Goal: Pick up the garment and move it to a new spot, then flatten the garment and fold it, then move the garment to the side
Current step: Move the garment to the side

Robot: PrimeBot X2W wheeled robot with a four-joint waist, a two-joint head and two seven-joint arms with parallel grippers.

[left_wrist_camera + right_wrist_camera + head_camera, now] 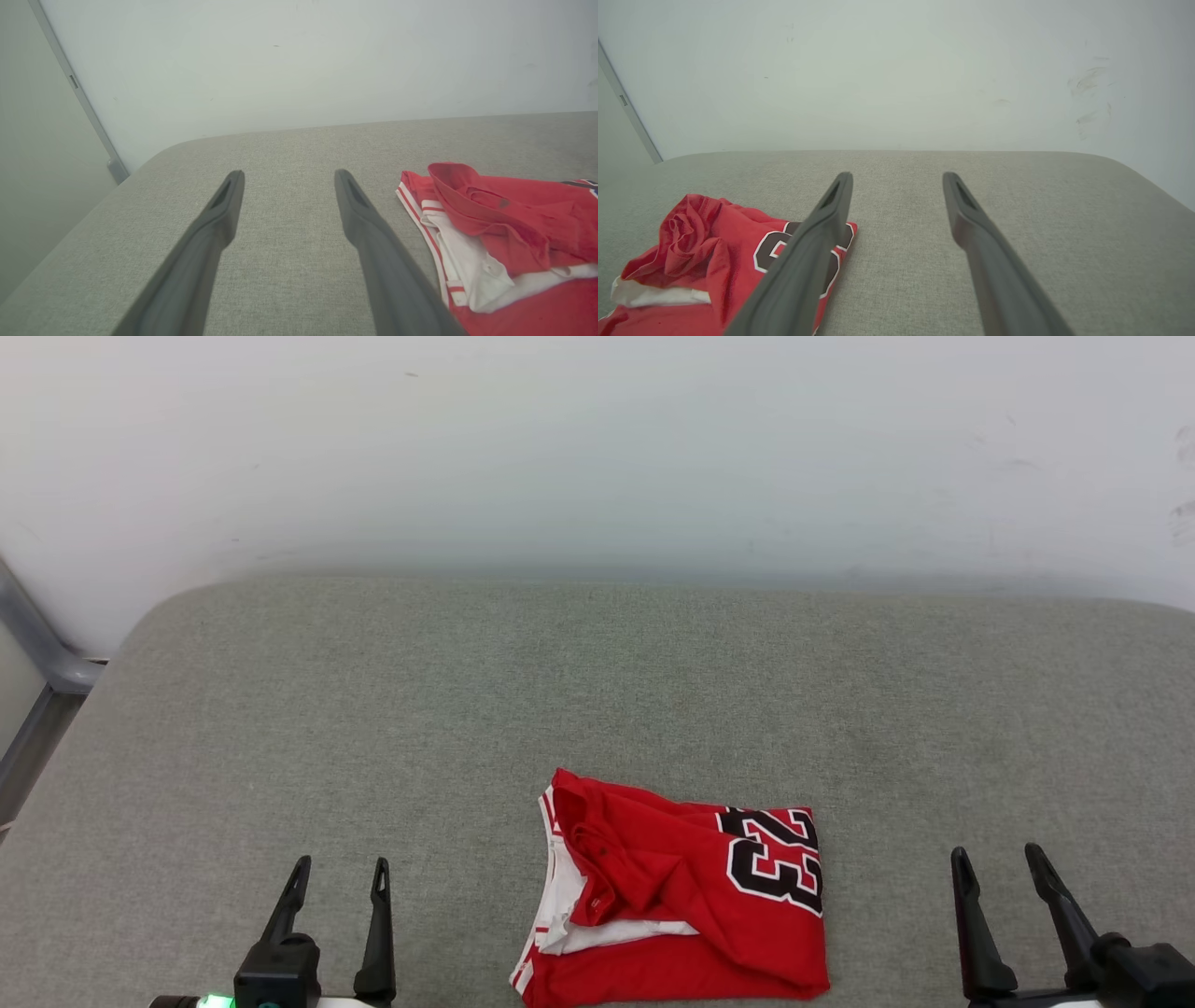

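Your red 23 T-shirt [681, 896] sits at 6 o'clock in the head view, loosely folded and rumpled on the grey fabric-topped table [597, 691], w/ a white sleeve poking out at its 8 o'clock side. The left gripper [341, 865] is at 7 o'clock and the right gripper [996, 852] at 5 o'clock. Both have jaws spread wide, holding nothing, and both are clear of the cloth. Main risk, imo: pinch only the top layer and the stack peels open as you lift or slide it. The bunched collar area may also snag a finger. The shirt's near edge runs out of frame, so you can't judge the table edge there.
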